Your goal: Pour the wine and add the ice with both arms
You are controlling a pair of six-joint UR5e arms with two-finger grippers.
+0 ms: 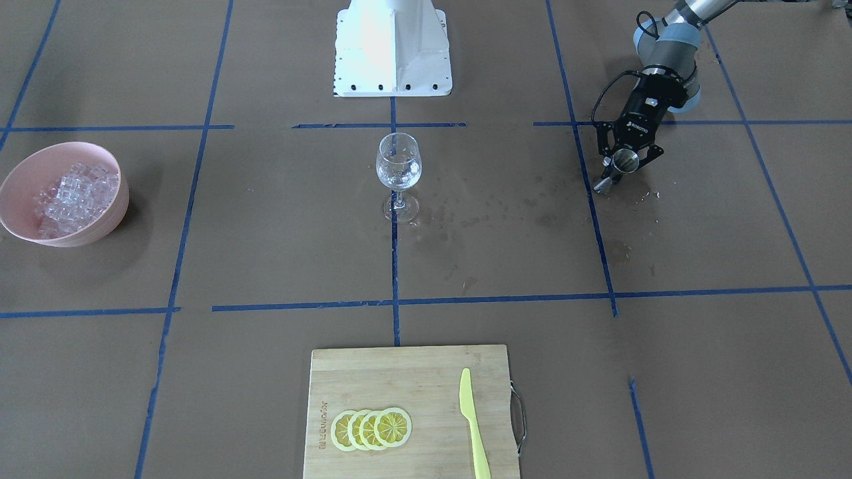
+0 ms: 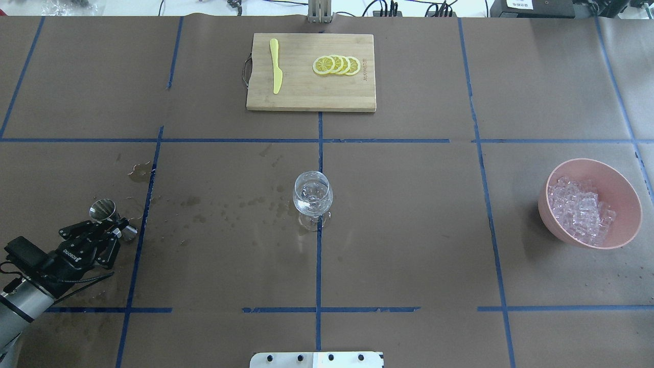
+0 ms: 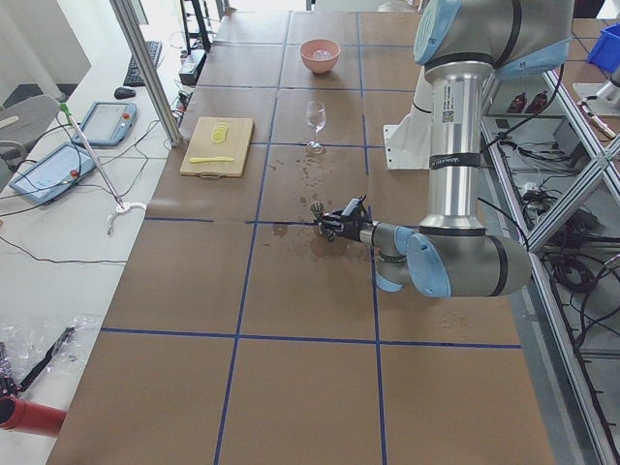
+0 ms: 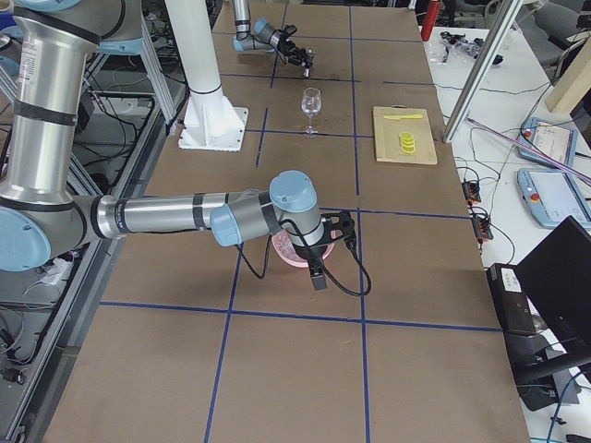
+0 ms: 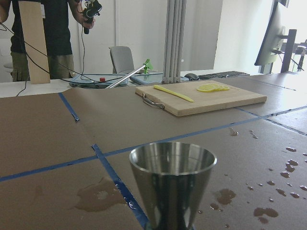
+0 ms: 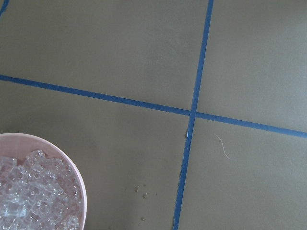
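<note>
one glass (image 2: 312,194) between bowl (image 2: 627,199), jigger (image 2: 103,210) in left fingers (image 2: 82,228)

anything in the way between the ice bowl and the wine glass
Nothing visible. Only bare table lies between the pink bowl of ice and the wine glass. The cutting board sits off that line, and the left claw with its steel jigger is on the glass's other side.

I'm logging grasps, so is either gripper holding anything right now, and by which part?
The left gripper clasps the steel jigger at its narrow waist, cup up. The right gripper is open and holds nothing.
</note>
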